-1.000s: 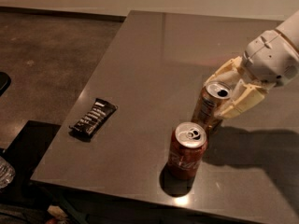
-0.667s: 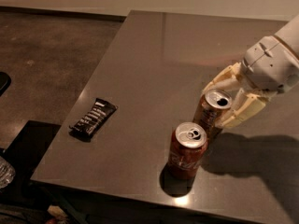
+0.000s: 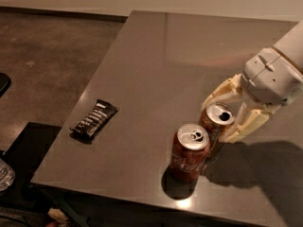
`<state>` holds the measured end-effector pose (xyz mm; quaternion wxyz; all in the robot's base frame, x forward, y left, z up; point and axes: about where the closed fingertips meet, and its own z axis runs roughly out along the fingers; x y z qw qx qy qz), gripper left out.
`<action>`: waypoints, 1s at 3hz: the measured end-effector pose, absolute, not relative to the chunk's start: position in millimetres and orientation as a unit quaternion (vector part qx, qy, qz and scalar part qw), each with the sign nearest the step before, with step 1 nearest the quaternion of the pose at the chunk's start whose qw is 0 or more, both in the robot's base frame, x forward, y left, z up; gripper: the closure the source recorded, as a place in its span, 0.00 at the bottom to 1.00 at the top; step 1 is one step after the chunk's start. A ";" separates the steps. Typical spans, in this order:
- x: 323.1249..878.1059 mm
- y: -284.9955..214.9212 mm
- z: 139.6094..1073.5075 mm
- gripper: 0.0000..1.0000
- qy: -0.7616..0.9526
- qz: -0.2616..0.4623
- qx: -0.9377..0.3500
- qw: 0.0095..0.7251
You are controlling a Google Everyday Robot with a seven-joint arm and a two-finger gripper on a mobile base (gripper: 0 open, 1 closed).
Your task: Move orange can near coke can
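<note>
The orange can stands upright on the dark table, just behind and to the right of the coke can, almost touching it. The coke can is dark red with white script and a silver top, and stands near the table's front edge. My gripper reaches in from the right, with its cream fingers on either side of the orange can, opening. The orange can's lower body is partly hidden behind the coke can.
A black snack bar wrapper lies near the table's left edge. The table's front edge runs just below the coke can. A clear bottle shows low at the far left, off the table, above the floor.
My gripper has carried the orange can slightly down and toward the front, closer to the coke can. The coke can and the wrapper have not moved.
</note>
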<state>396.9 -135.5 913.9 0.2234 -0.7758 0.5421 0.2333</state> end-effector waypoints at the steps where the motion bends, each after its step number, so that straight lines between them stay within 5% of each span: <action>1: 393.0 -133.3 910.1 0.12 0.532 0.232 -0.785 0.218; 2: 398.5 -130.3 911.3 0.00 0.535 0.225 -0.783 0.227; 3: 399.1 -130.0 911.4 0.00 0.535 0.224 -0.782 0.227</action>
